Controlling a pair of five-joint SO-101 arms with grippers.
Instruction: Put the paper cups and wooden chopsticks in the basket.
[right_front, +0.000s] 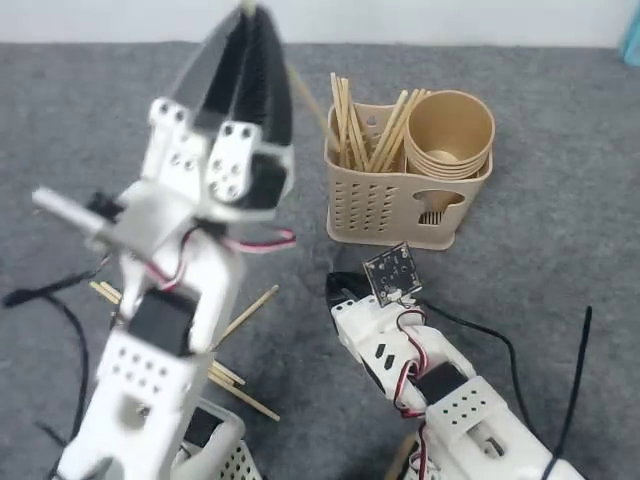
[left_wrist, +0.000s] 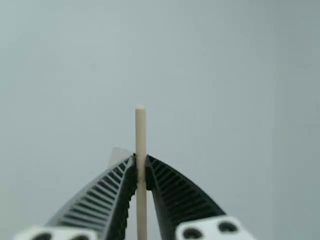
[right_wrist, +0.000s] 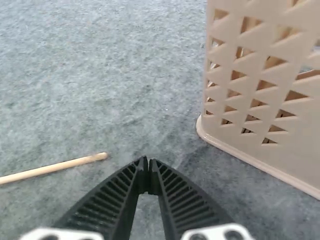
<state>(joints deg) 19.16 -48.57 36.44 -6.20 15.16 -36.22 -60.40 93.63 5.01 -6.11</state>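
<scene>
A beige latticed basket stands at the back right on grey carpet. It holds several wooden chopsticks in one compartment and a stack of paper cups in the other. My left gripper is raised high and shut on one chopstick, which slants down toward the basket. In the left wrist view this chopstick stands up between the shut fingers of the left gripper. My right gripper rests low in front of the basket, shut and holding nothing. It also shows as the right gripper beside the basket wall.
Several loose chopsticks lie on the carpet under the left arm, and one chopstick lies near the right gripper. A white perforated part of the left arm shows at the front edge. Black cables trail at the right and left.
</scene>
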